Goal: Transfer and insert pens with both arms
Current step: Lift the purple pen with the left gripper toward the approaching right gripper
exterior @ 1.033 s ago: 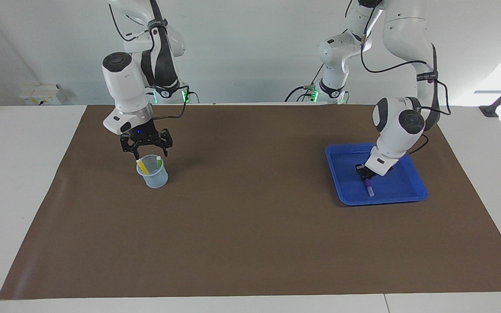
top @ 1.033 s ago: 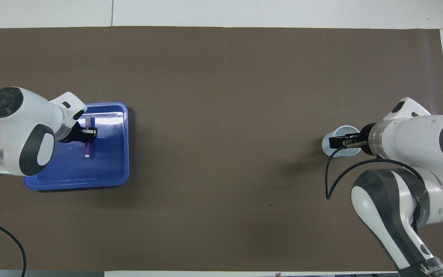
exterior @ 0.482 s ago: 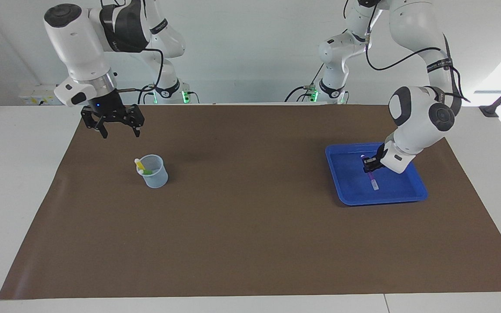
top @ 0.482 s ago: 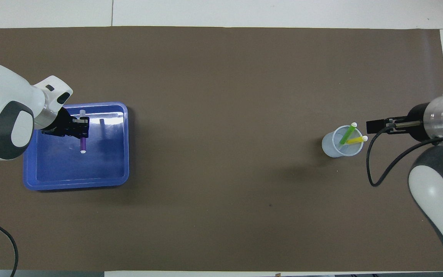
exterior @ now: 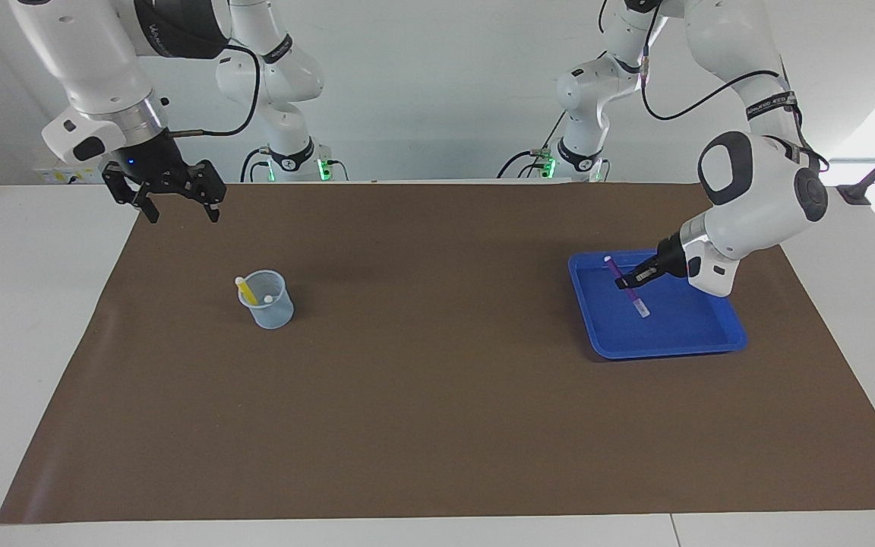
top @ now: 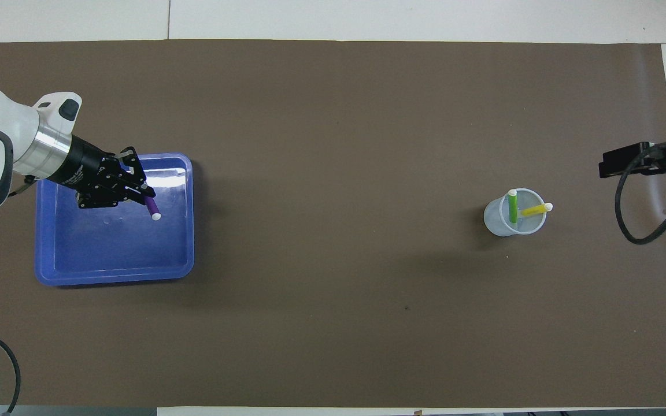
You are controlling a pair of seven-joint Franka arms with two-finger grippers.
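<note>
My left gripper (exterior: 630, 282) (top: 147, 197) is shut on the purple pen (exterior: 637, 301) (top: 151, 208), which hangs tilted over the blue tray (exterior: 665, 351) (top: 113, 280). The yellow pen (exterior: 244, 291) (top: 534, 210) and the green pen (top: 512, 209) stand in the clear cup (exterior: 269, 307) (top: 496, 219); in the facing view only the green pen's whitish tip (exterior: 268, 299) shows. My right gripper (exterior: 184, 216) (top: 606, 169) hangs open and empty, high over the mat's edge at the right arm's end of the table.
A brown mat (exterior: 437, 395) covers most of the white table (exterior: 27, 319). Two smaller white arm columns with green lights (exterior: 293, 163) stand at the robots' edge. A black cable (top: 628, 225) loops from the right wrist.
The right gripper has risen from the cup and swung out toward the right arm's end of the table. The left gripper has lifted the purple pen off the tray floor and tilted it.
</note>
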